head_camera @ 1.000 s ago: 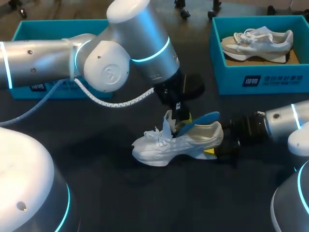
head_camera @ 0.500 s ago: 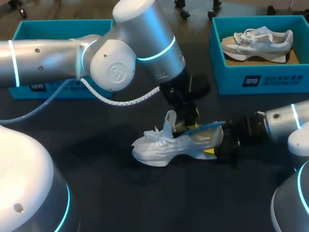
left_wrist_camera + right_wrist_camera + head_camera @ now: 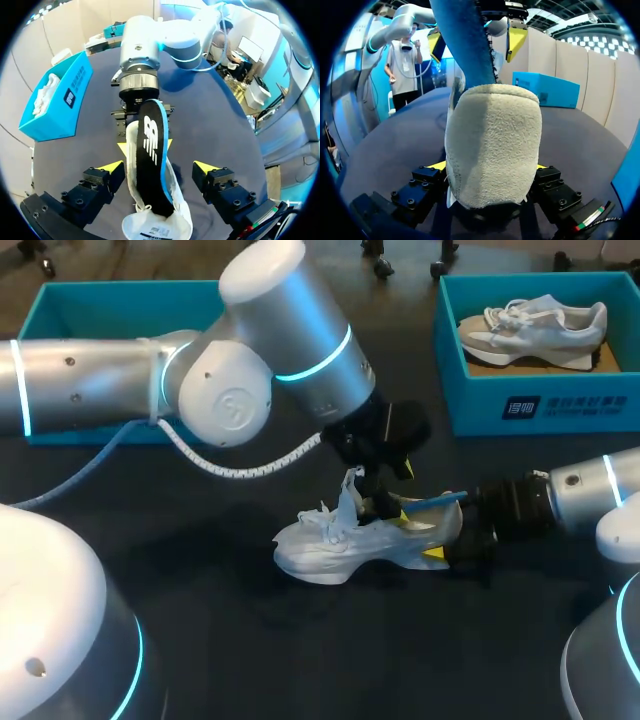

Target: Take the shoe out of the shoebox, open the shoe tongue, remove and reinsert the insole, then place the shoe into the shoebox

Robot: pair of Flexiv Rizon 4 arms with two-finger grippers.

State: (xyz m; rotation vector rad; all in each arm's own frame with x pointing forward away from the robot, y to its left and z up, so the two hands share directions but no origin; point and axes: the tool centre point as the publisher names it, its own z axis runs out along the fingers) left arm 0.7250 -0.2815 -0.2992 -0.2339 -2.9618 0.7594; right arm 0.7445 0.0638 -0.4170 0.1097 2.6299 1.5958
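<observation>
1. Shoe stands on its sole mid-surface, toe toward my left, tongue pulled up, well apart from both teal boxes
2. Right fingers are clamped on the heel from both sides and steady the shoe
3. Left fingers are spread wide, one each side of the shoe opening; as far as the left wrist view shows, they touch neither shoe nor insole
4. Change: a second ago the insole stuck steeply up out of the opening; now it still slopes up well above the heel rim, with its front end tucked in under the tongue
5. Not seated yet: its heel end pokes out past the heel rim toward the right wrist
6. Read: reinsertion is nearly done, and left looks to have let go
7. Next probably needs the heel end pressed down inside the rim; risk is the insole folding or riding on the rim
8. Then the shoe goes into the shoebox at far left, whose visible part looks empty; the other box holds a second shoe
</observation>
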